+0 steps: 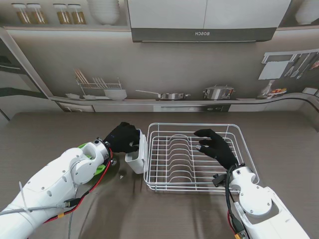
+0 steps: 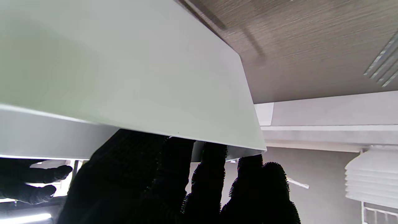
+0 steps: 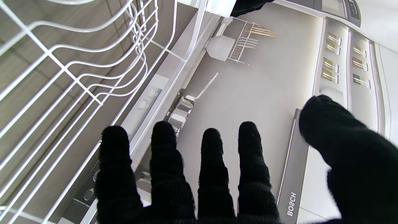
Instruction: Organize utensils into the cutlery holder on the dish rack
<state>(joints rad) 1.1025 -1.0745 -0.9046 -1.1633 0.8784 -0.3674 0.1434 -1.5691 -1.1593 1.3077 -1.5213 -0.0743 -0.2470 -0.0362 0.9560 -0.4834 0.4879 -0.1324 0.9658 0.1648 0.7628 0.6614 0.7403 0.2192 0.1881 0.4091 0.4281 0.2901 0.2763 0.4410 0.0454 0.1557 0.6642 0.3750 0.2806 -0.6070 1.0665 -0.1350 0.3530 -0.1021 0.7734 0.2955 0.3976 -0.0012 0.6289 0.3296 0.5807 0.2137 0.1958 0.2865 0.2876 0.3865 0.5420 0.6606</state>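
The white holder (image 1: 135,155) hangs at the rack's (image 1: 199,185) left side, tilted, long axis running away from me. The left hand (image 1: 122,138) curls over its rim, apparently gripping. The right hand (image 1: 215,147) hovers over the rack, fingers spread, holding nothing.

The only readable text is the brand name "BOSCH". In the stand's view it stands in small pale letters on the lower front strip of the range hood (image 1: 203,34) on the kitchen backdrop, centred beneath the two white cabinet doors. In the right wrist view the same word "BOSCH" appears in white letters on the hood's dark strip (image 3: 291,199), turned on its side because of the camera's orientation. The left wrist view shows no lettering, numbers or signs.
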